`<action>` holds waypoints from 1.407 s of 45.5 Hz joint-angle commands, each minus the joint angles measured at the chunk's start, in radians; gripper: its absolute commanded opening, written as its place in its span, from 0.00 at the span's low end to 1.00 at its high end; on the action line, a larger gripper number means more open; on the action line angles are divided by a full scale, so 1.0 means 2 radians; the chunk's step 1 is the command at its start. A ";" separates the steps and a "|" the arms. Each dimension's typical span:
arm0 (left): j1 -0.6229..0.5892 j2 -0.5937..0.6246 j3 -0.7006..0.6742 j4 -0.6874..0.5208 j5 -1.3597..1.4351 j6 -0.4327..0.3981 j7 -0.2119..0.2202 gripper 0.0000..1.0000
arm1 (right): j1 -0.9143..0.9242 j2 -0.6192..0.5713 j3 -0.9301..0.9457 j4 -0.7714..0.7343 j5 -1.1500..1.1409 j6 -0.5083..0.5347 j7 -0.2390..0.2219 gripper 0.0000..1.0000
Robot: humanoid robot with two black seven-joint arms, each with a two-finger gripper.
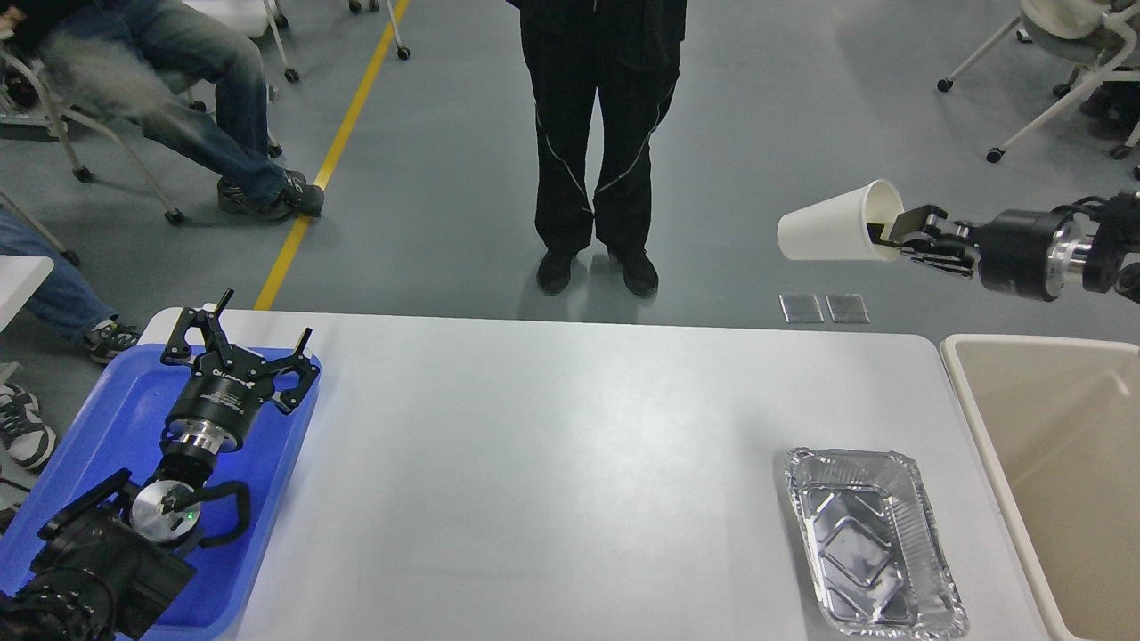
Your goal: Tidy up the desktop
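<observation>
The white desktop (552, 463) fills the lower middle of the head view. My right gripper (895, 239) is shut on the rim of a white paper cup (833, 235) and holds it on its side, high above the floor beyond the desktop's far right corner. An empty foil tray (868, 543) lies on the desktop at the front right. My left gripper (240, 334) is open and empty, above the blue plastic tray (107, 418) at the left edge.
A beige bin (1051, 463) stands right of the desktop. A person in black (597, 133) stands beyond the far edge. Seated people and wheeled chairs are at the back left and back right.
</observation>
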 commanded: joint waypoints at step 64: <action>0.000 0.000 0.000 0.000 0.000 0.000 0.000 1.00 | -0.336 0.101 0.172 -0.292 0.165 -0.252 -0.332 0.00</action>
